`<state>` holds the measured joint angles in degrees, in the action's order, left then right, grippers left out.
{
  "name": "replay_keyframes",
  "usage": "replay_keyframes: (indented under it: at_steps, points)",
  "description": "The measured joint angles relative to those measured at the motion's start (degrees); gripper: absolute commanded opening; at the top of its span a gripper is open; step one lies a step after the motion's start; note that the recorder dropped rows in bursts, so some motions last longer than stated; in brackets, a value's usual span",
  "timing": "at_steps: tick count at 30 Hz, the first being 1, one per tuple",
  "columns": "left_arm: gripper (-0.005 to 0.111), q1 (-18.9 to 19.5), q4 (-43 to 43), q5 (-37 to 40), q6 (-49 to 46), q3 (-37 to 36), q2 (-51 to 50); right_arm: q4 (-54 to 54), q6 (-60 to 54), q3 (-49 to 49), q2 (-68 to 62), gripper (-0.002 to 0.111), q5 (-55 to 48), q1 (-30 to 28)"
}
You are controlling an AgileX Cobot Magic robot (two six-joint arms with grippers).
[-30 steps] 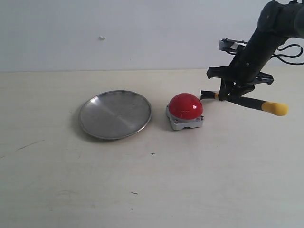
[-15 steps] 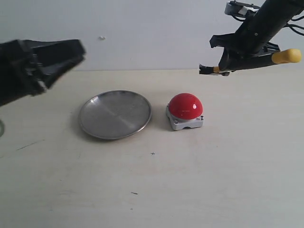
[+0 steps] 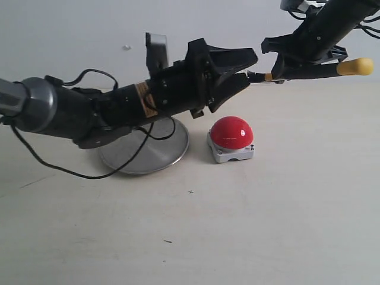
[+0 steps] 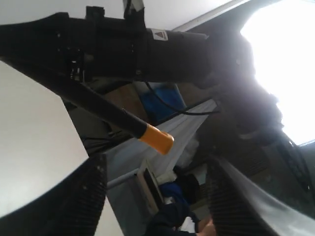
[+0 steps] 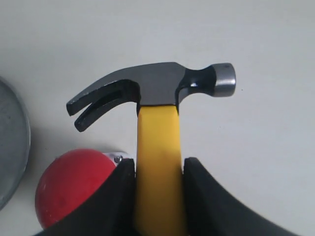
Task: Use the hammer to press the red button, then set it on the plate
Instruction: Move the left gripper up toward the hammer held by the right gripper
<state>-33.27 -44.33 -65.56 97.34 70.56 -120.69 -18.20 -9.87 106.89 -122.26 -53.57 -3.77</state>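
My right gripper (image 3: 295,61) is shut on the hammer (image 3: 355,66) and holds it level in the air at the back right, above and behind the red button (image 3: 231,131). In the right wrist view the fingers (image 5: 120,196) clamp the yellow handle just below the dark steel head (image 5: 152,87), with the button (image 5: 74,189) underneath. My left gripper (image 3: 249,67) has reached across over the plate (image 3: 155,155); it stands open, its tips just short of the hammer's head. The left wrist view shows the hammer's yellow end (image 4: 156,139) beyond its open fingers (image 4: 83,196).
The left arm (image 3: 89,110) and its cables lie across the back half of the plate, hiding part of it. The button's grey base (image 3: 233,154) sits right of the plate. A pale wall (image 3: 71,41) closes off the back.
The left arm swung in from the far left, over the plate, until its open gripper reached the hammer's head. The right gripper, having lifted the hammer from beside the button, barely moved in the last half second.
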Motion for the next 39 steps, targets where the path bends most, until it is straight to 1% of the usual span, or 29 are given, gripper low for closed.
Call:
replay_keyframes:
  at_steps: [8,13,17,22,31,39]
  points:
    - [0.058,-3.6,2.3,4.3,12.1,12.6,-8.7,0.1,-1.1,0.0,0.0,0.0,6.5,0.4]
    - [0.058,-4.6,2.6,6.0,20.0,21.0,-13.0,2.2,-1.7,0.0,0.0,0.0,11.6,3.2]
    - [0.058,-4.7,2.7,9.2,23.4,26.5,-17.0,2.7,-0.7,0.0,0.1,0.0,14.2,5.3]
    - [0.058,-4.7,3.1,10.6,24.0,31.3,-21.7,6.8,0.7,-1.0,2.1,0.0,16.4,5.3]
    - [0.058,-4.9,3.9,9.3,24.1,35.3,-22.3,7.0,1.2,-7.0,3.1,0.0,22.0,5.3]
    - [0.058,-5.5,3.7,12.9,24.1,35.3,-22.3,6.8,2.0,-8.3,3.5,0.0,24.9,5.3]
